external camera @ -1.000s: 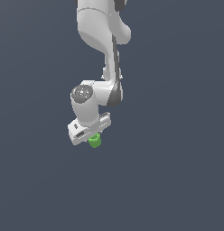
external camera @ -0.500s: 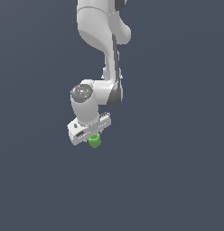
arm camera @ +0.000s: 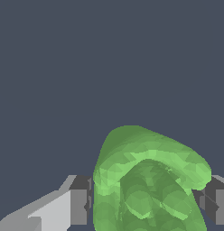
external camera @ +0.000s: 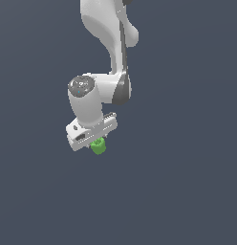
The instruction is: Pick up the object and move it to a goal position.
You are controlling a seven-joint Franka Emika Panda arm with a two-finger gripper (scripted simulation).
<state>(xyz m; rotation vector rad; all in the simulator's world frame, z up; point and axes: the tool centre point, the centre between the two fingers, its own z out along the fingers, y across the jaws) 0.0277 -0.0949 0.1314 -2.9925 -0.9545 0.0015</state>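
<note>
Movement since the earlier frames is clear: the arm's wrist and gripper [external camera: 97, 143] have risen and shifted left in the exterior view; the green object has moved slightly up and left with them.

Gripper state: closed on the object; in the wrist view the dark finger pads [arm camera: 80, 198] sit against both flanks of the green object [arm camera: 147, 180], with no gap visible on either side. The object hangs directly beneath the white gripper bar [external camera: 91, 132], between the fingers, and protrudes a little below them.

Surroundings: uniform dark grey background; no table edge, goal marker or obstacle can be made out in either view, so height above any surface cannot be judged.

Assessment: the grasp appears complete and the step in hand is the carry to the goal. Recommended conduct: maintain closing force throughout; move smoothly and avoid abrupt wrist rotation, since the lobed, rounded body offers little flat contact and could twist or slip between the pads; release only once stationary at the goal.
</note>
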